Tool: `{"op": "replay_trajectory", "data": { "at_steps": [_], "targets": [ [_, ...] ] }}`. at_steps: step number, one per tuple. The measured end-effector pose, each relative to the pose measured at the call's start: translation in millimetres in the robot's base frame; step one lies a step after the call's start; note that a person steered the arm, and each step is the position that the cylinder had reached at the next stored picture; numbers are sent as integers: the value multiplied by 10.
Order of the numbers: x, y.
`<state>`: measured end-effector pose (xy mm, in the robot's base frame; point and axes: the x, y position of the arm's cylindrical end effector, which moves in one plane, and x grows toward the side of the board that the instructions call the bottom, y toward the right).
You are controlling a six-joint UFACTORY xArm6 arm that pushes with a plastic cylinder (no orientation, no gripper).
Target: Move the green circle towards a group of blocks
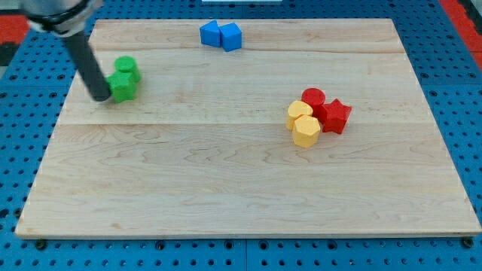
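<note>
The green circle sits near the view's upper left of the wooden board, touching a green star-like block just below it. My tip rests against the left side of the lower green block. A group of blocks lies right of centre: a red circle, a red star, a yellow heart-like block and a yellow hexagon-like block, all touching.
Two blue blocks sit together at the view's top edge of the board. The board lies on a blue perforated table.
</note>
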<state>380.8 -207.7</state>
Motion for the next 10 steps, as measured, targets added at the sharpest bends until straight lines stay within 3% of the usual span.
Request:
{"op": "replay_trajectory", "data": {
  "at_steps": [3, 4, 5, 6, 7, 9, 10],
  "targets": [
    [-840, 1269],
    [-835, 1357],
    [-348, 847],
    [-262, 60],
    [-493, 1],
    [-585, 1030],
    [-577, 1085]
  ]
}}
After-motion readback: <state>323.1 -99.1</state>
